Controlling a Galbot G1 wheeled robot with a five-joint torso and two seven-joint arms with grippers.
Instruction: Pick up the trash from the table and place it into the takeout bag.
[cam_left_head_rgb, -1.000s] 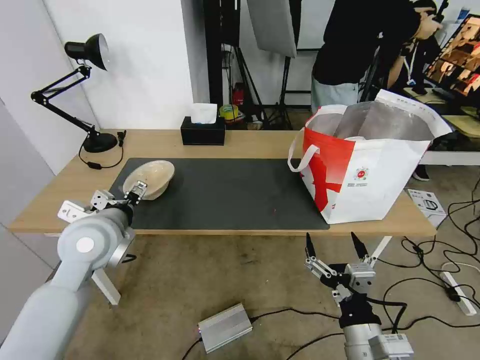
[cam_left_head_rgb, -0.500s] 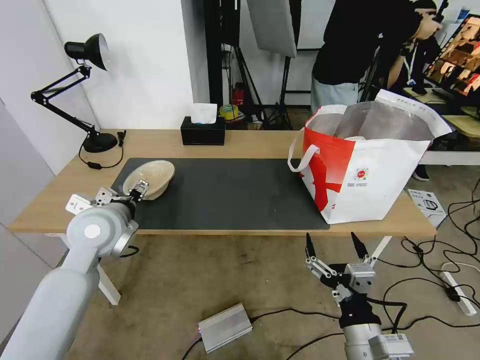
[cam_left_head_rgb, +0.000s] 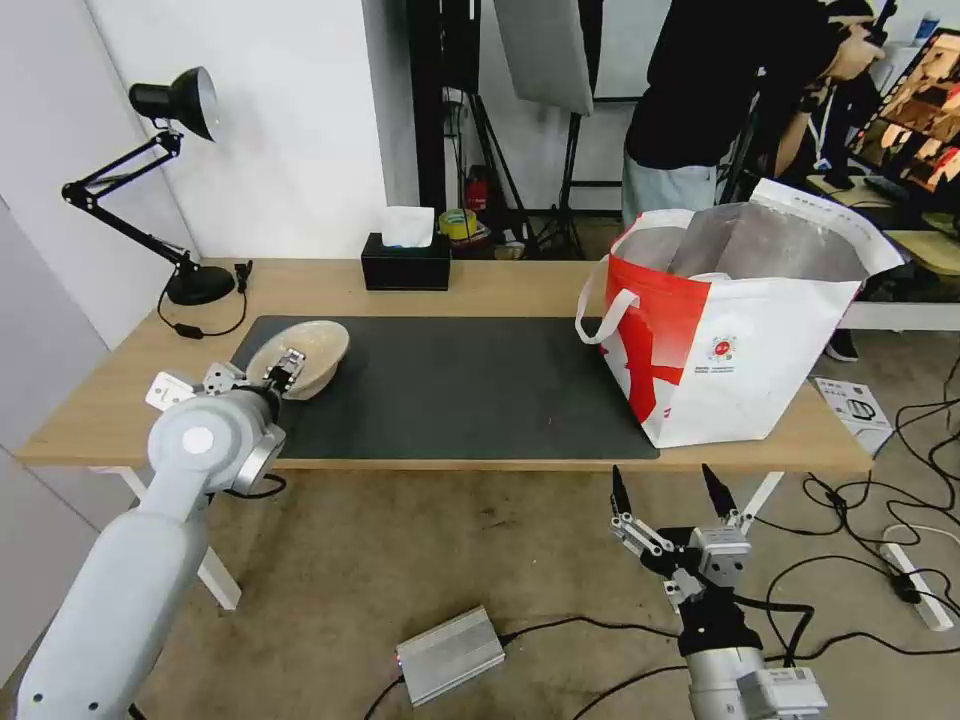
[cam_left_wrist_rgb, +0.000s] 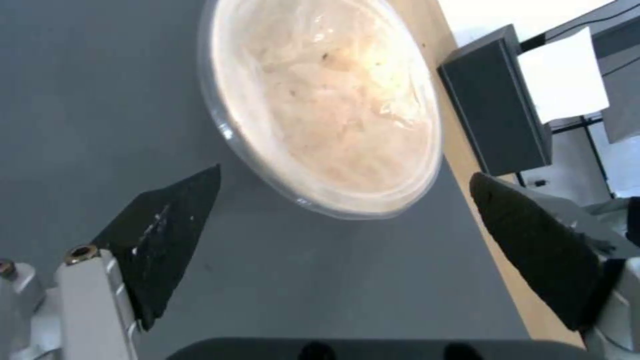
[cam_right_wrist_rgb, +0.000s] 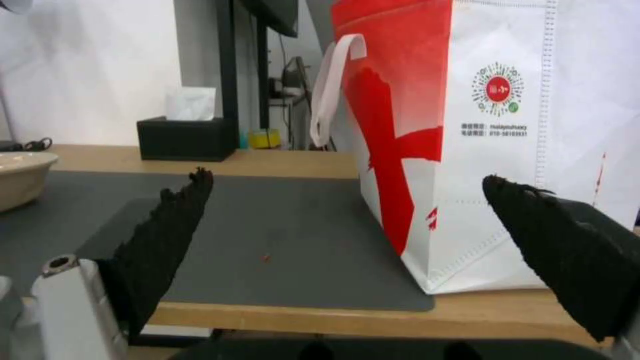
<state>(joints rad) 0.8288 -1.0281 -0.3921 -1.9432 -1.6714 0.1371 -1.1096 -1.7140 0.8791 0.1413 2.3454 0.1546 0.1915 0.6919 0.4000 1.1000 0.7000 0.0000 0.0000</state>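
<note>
Jaws spread, the left gripper (cam_left_wrist_rgb: 340, 210) hovers just short of the shallow beige pulp bowl (cam_left_head_rgb: 300, 355) on the dark grey mat (cam_left_head_rgb: 450, 385). Right gripper (cam_left_head_rgb: 668, 492) waits open below the table edge, near the white-and-red takeout bag (cam_left_head_rgb: 740, 340).

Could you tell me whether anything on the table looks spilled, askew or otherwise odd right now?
One thing: a small red crumb lies loose on the mat, between the pulp bowl and the bag. The bowl sits upright and the bag stands open; nothing else looks off.
</note>
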